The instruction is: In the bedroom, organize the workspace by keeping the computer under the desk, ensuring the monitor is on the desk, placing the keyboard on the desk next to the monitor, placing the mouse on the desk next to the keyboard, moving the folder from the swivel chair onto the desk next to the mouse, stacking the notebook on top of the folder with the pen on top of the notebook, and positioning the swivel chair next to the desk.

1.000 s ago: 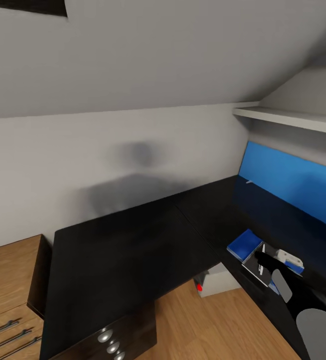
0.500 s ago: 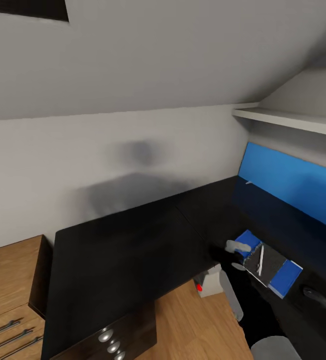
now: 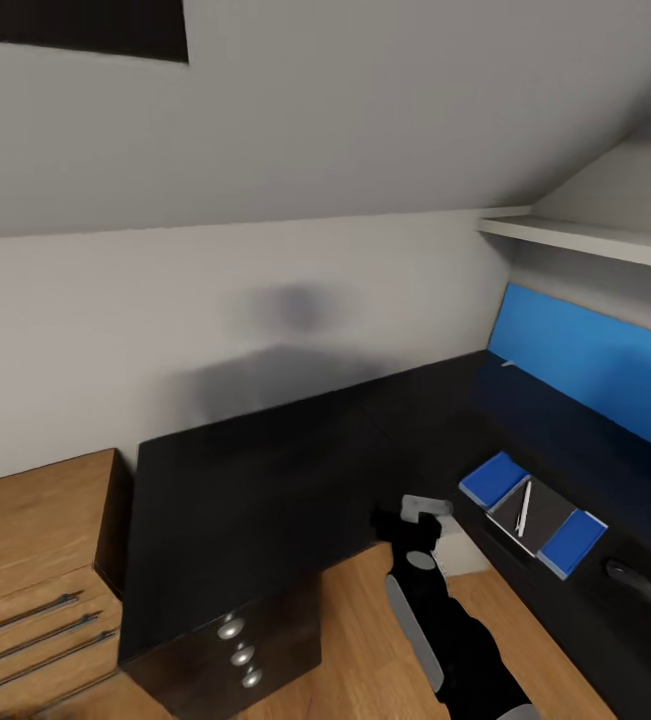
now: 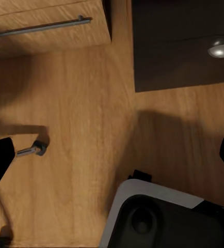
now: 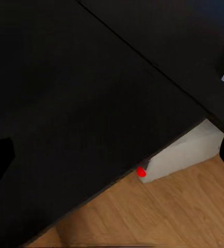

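On the glossy black desk [image 3: 265, 490] lies the blue folder [image 3: 492, 478]. The dark notebook [image 3: 540, 520] is stacked on it, and the white pen [image 3: 524, 508] rests on the notebook. The dark mouse [image 3: 630, 579] sits on the desk just beyond the stack. My right gripper [image 3: 417, 512] [image 5: 112, 155] hangs open and empty at the desk's inner corner, left of the stack. Below it under the desk stands the light grey computer [image 5: 187, 150] [image 3: 462, 549] with its red dot. My left gripper [image 4: 112, 155] is open over the wooden floor. The monitor, keyboard and swivel chair seat are out of view.
A light wooden chest of drawers [image 3: 25, 560] [image 4: 45, 31] stands left of the desk. Black drawers with silver knobs [image 3: 240, 655] [image 4: 221, 49] sit under the desk's near end. A blue wall panel [image 3: 595, 360] and a white shelf [image 3: 585, 240] run along the right. A chrome leg with a castor [image 4: 33, 150] lies near my base [image 4: 163, 217].
My right gripper has drawn back from the notebook and pen, moving left to the desk's inner corner. The pen now lies free on the notebook. The camera has turned slightly.
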